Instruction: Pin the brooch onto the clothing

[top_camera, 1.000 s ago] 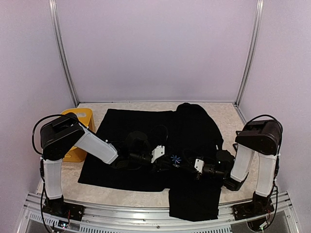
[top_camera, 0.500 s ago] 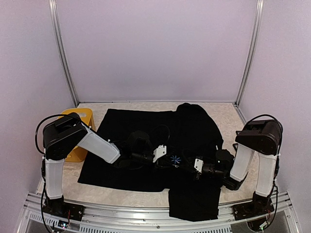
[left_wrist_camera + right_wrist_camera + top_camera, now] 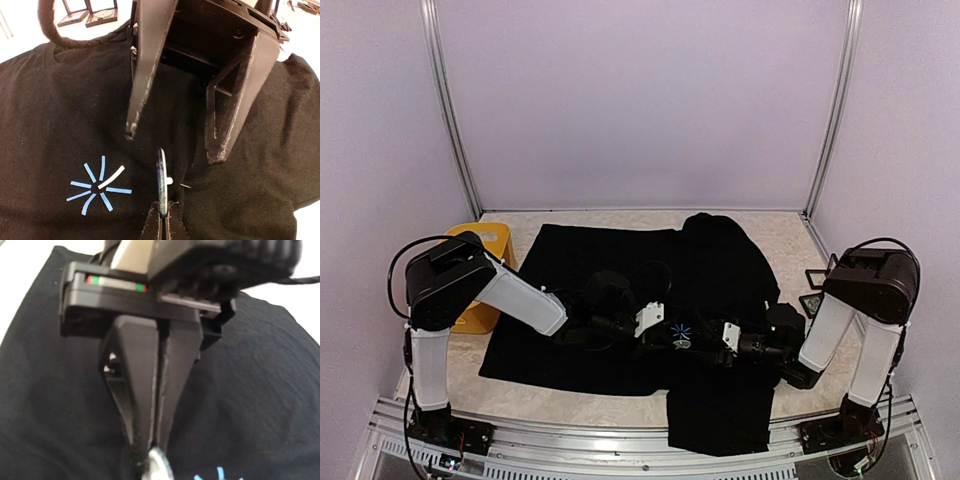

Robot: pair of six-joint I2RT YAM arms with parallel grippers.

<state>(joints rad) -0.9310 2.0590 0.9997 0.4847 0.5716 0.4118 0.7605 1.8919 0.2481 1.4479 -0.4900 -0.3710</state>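
Beige mottled tabletop (image 3: 570, 397) between lilac walls (image 3: 640, 100) bears a black soft T-shirt (image 3: 570, 260); right gripper gapes, left gripper pinches a thin round brooch (image 3: 161, 180).

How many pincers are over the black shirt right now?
2. The right pincer hangs open over the T-shirt chest, beside the starburst mark; the left pincer, facing it, is shut on the brooch. No others show.
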